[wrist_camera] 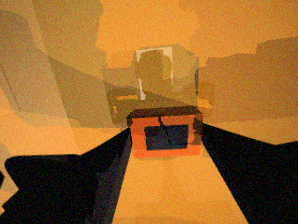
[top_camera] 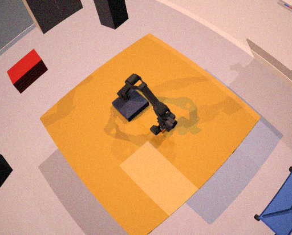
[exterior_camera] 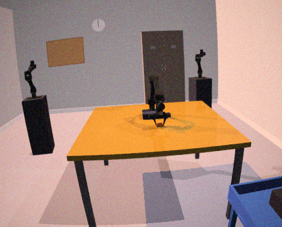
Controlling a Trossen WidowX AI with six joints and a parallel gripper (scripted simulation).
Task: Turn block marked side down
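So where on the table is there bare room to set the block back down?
Bare: the pale patch toward the near edge, and the table's wide margins. Crowded: around the base and gripper, whose fingers flank the block.
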